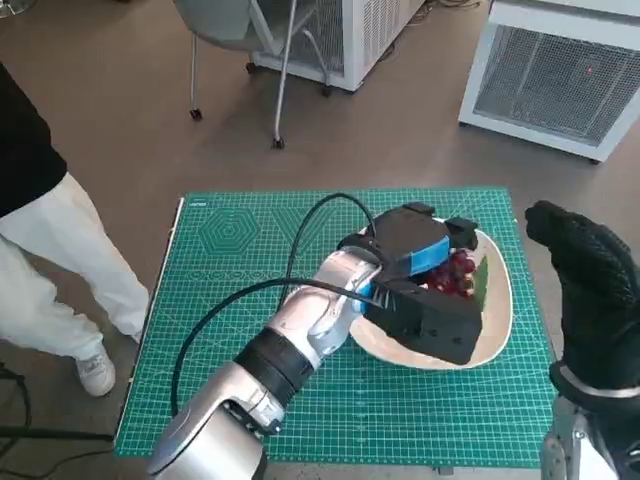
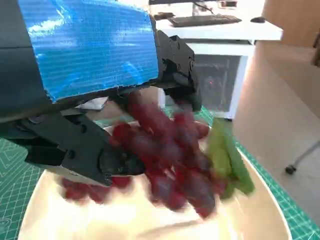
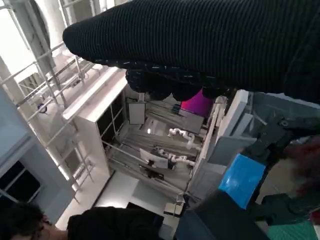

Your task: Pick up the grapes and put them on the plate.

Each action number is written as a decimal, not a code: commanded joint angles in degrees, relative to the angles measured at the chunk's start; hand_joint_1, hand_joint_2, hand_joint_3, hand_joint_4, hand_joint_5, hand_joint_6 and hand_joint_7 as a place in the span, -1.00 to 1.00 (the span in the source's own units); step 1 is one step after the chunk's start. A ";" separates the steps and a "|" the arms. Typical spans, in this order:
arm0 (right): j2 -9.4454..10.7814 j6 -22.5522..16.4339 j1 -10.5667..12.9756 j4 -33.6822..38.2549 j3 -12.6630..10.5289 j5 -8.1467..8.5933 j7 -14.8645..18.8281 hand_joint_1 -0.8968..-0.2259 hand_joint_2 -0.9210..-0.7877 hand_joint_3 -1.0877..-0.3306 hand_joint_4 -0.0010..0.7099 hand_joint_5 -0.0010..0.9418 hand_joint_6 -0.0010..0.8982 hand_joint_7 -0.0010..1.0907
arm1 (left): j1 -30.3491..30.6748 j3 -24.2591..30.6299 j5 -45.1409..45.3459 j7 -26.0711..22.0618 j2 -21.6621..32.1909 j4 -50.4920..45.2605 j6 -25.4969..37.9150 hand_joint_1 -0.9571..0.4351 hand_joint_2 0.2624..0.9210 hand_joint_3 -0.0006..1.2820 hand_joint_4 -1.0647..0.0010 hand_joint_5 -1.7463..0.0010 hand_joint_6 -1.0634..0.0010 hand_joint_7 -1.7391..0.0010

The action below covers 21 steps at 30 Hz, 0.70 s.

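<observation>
Grapes (image 2: 170,155) hang blurred over the plate (image 1: 497,330), pinched by the left hand (image 1: 420,275); right hand (image 1: 590,275) raised beside the plate, grip state unclear.

Even daylight throughout; the grapes (image 2: 170,155) blur in the left wrist view.

Left robot hand (image 1: 425,275) over plate (image 1: 497,318)

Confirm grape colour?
Dark red grapes, with a green part beside them; clearest in the left wrist view, over the plate.
</observation>
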 commanded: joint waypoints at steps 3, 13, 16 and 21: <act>0.47 0.22 0.57 1.14 0.47 0.22 0.07 0.12 -1.00 0.13 0.05 -0.98 -1.00 0.28 | -0.88 -0.04 -0.33 -1.92 0.77 -0.30 0.88 -0.62 1.00 -0.67 0.96 0.99 0.79 0.95; 0.54 0.19 0.33 1.45 0.83 0.73 0.35 0.12 -1.00 0.13 0.06 -0.98 -1.00 0.27 | 0.97 2.35 -3.74 -2.20 2.76 -0.77 -2.80 -0.68 1.00 -0.48 1.00 1.00 0.88 0.99; 0.55 0.06 0.29 1.61 0.94 0.83 0.43 0.12 -1.00 0.13 0.05 -0.99 -1.00 0.26 | 2.02 3.53 -5.16 -1.07 3.98 -1.24 -5.76 -0.68 1.00 -0.42 1.00 1.00 0.88 0.99; 0.50 -0.17 0.15 1.88 1.09 1.09 0.56 0.12 -1.00 0.13 0.04 -0.99 -1.00 0.25 | 4.69 7.18 -8.93 1.72 6.35 -2.08 -12.31 -0.67 1.00 -0.35 1.00 1.00 0.85 0.98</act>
